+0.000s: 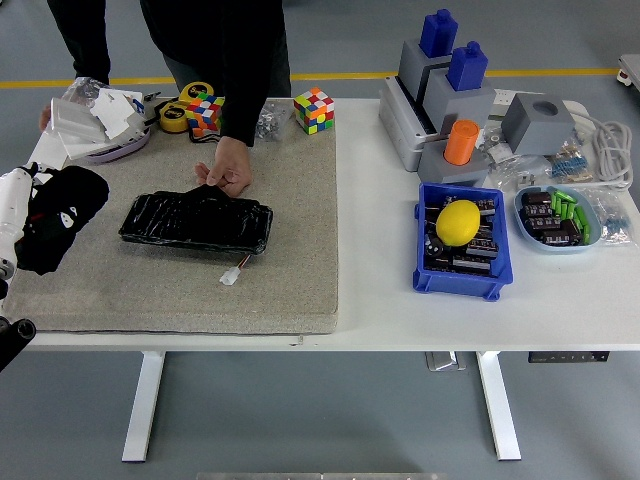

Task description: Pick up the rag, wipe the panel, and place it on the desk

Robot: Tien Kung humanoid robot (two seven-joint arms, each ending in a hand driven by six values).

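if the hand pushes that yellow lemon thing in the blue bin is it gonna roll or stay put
The yellow lemon looks rounded and smooth, so a push would probably make it roll or rock. It sits on uneven dark parts inside the blue bin, whose walls should stop it from leaving. It may be slippery to grasp; its weight cannot be judged here.

Black rag (60,215), glossy black panel (196,221), beige mat (290,260).
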